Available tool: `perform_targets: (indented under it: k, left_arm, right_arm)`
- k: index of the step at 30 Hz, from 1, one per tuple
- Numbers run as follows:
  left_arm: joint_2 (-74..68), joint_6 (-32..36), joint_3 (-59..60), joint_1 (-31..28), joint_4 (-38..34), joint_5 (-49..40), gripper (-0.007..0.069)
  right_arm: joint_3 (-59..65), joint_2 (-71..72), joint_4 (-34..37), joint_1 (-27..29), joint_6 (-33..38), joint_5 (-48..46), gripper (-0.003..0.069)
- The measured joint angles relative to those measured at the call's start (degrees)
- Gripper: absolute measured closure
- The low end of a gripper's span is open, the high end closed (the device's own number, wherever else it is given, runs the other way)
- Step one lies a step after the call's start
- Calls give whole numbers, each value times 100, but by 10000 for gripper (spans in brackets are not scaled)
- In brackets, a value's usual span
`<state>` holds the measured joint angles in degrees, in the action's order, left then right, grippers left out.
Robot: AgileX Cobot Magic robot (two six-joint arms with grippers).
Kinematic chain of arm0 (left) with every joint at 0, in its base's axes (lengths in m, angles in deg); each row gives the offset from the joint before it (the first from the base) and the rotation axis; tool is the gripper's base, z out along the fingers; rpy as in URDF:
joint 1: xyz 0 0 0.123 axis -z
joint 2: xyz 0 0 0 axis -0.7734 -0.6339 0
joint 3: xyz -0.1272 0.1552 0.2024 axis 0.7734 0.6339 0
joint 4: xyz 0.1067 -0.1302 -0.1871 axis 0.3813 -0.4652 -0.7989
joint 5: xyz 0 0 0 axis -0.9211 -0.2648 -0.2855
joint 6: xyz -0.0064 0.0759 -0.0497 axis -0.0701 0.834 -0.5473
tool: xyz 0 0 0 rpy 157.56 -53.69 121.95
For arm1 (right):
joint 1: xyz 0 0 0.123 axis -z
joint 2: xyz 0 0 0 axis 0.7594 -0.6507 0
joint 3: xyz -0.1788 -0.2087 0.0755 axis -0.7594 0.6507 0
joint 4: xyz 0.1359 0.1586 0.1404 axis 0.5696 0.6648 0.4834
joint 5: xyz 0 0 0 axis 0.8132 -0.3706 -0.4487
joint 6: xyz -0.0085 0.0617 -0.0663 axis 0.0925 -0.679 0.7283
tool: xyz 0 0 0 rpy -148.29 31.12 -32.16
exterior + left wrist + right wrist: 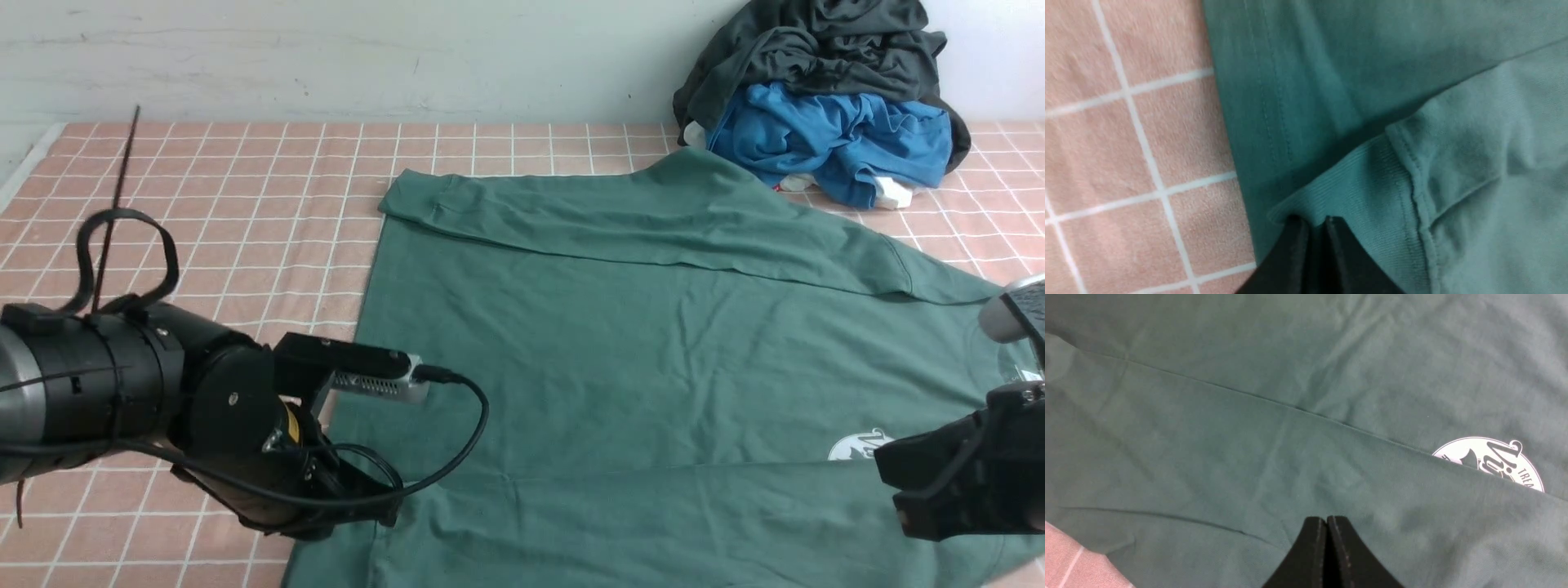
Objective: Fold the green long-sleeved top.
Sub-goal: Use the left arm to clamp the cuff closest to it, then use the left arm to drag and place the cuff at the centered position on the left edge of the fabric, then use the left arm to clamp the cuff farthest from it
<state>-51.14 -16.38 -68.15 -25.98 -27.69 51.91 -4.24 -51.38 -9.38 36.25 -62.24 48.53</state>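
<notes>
Green top (653, 327) spread flat on pink checked cloth (245, 204), sleeves folded across body. Left gripper (1312, 222) pinched shut on ribbed cuff (1355, 183) by top's left edge. Right gripper (1327, 518) closed empty, held well above near sleeve, beside white logo (1494, 457).

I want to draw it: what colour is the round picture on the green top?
The round logo is white, seen best in the right wrist view.
</notes>
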Motion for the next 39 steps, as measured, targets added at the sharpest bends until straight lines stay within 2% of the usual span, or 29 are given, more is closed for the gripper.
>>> perform_targets:
  k: [6,10,14,20,24,30,32,34,39]
  left_arm:
    - [372,27,-645,6,272,-424,605]
    - [302,138,-1195,-6,946,-338,605]
    - [-251,-3,-1992,-200,1558,-208,605]
    - [-1568,-49,-3227,-484,1696,-219,596]
    - [-2418,-49,-4100,-607,1701,-320,529]
    - [-3779,-49,-6085,-977,1480,-546,272]
    - [-4128,-49,-6643,-1094,1290,-554,222]
    - [-4630,-49,-7412,-1234,950,-554,188]
    - [-5746,-65,-8926,-1512,172,-506,175]
  right_arm:
    - [0,0,12,0,77,0,673]
    - [0,0,18,0,88,0,673]
    - [0,0,23,0,88,0,673]
    - [0,0,42,0,88,0,673]
    - [0,0,44,0,97,2,673]
    - [0,0,44,0,112,38,673]
    - [0,0,44,0,124,44,673]
    - [0,0,44,0,143,49,673]
    - [0,0,44,0,151,49,673]
